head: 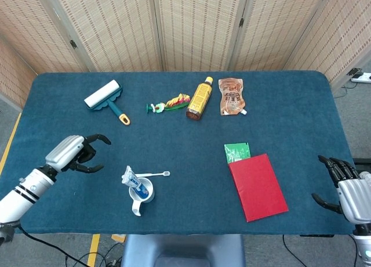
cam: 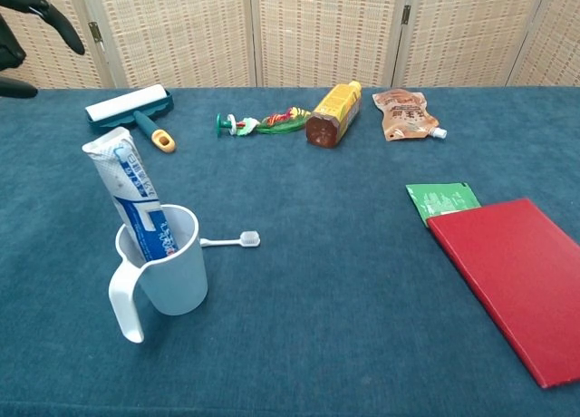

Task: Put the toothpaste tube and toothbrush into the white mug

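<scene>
The white mug stands near the table's front left, handle toward the front. A blue-and-white toothpaste tube stands in it, leaning left against the rim. The white toothbrush lies flat on the cloth just right of the mug. My left hand hovers well left of the mug, fingers spread, holding nothing; only its fingertips show in the chest view's top left corner. My right hand hangs off the table's front right edge, fingers apart and empty.
A red book with a green packet at its far end lies front right. Along the back are a lint roller, a colourful small toy, an orange bottle lying down, and a brown pouch.
</scene>
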{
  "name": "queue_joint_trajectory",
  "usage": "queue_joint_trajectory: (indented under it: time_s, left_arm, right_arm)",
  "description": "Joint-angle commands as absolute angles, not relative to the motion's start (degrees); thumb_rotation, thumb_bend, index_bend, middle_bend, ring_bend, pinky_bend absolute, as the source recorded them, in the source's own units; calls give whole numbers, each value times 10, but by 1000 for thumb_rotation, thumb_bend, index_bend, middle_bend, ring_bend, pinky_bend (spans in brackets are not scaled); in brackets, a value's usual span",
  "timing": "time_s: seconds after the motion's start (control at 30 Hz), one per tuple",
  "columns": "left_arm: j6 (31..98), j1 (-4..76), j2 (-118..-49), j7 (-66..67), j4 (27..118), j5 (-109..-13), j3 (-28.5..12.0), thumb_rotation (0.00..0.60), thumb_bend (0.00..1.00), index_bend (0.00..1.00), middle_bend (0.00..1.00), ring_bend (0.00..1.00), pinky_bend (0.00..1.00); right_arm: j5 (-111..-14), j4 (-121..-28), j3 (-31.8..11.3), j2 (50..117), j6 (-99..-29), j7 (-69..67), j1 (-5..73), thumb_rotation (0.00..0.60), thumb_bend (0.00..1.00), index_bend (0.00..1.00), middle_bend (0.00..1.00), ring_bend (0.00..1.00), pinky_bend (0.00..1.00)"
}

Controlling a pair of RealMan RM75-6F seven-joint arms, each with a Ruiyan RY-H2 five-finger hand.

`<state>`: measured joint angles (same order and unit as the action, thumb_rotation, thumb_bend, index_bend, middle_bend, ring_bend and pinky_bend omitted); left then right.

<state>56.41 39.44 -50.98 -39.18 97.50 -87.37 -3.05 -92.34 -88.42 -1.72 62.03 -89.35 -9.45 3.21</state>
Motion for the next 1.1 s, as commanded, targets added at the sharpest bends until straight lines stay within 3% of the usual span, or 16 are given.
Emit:
queue_joint_trajectory:
  time_s: [0.03, 0.47, 0.63, 1.1]
  left_arm:
    - [567, 388, -516, -412, 951, -850, -45, 600, 297, 355, 974, 868, 1000]
    - [504, 410, -654, -286, 783, -773, -58, 600, 297, 393, 973, 864, 1000]
    - [488, 419, -716, -255, 714, -799, -39, 600, 298, 394, 973, 862, 1000]
    - [532, 418, -829, -192, 624, -884, 3, 600, 216, 349, 973, 858, 1000]
  right_arm:
    - [-923, -885, -17, 620, -894, -94, 31, 600, 90, 92, 211, 167, 177]
    - [-922, -889, -17, 620, -895, -88, 30, 600, 91, 93, 211, 167, 176]
    - [-922, -891, -15, 622, -889, -83, 31, 600, 91, 93, 211, 167, 176]
    - [-915, -895, -18, 622, -880, -75, 35, 600, 90, 93, 211, 167, 176]
